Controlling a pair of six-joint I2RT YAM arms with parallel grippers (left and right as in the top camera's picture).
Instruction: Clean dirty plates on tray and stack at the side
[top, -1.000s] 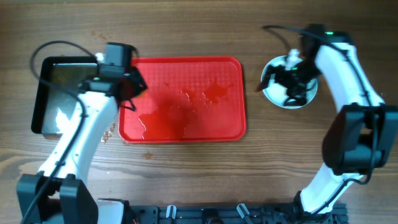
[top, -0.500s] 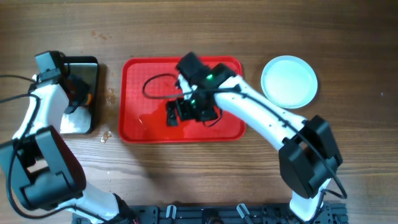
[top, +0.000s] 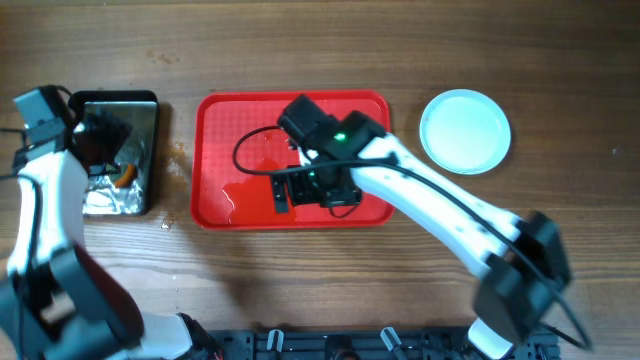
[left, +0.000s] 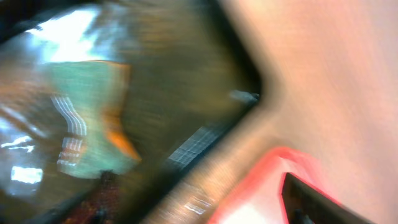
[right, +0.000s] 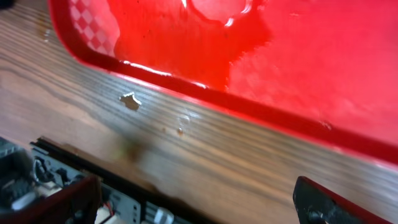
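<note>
The red tray (top: 215, 120) lies mid-table, wet and shiny, with no plate on it. A pale round plate (top: 465, 130) sits on the wood to the tray's right; from above I cannot tell whether others lie under it. My right gripper (top: 290, 190) hovers open over the tray's front half. In the right wrist view its fingers (right: 336, 208) stand wide over the wood beside the tray's rim (right: 186, 84), holding nothing. My left gripper (top: 100, 140) is over the black pan (top: 150, 100), and one finger (left: 311, 199) shows far to the right in the blurred left wrist view, with nothing in its jaws.
The black pan holds water and a green and orange sponge (left: 93, 124). Small drops of water lie on the wood by the tray's front edge. A black rail (top: 330, 345) runs along the table's near edge.
My left arm swung from the tray's left edge to the black pan and its jaws opened. My right arm left the plate and came over the tray.
</note>
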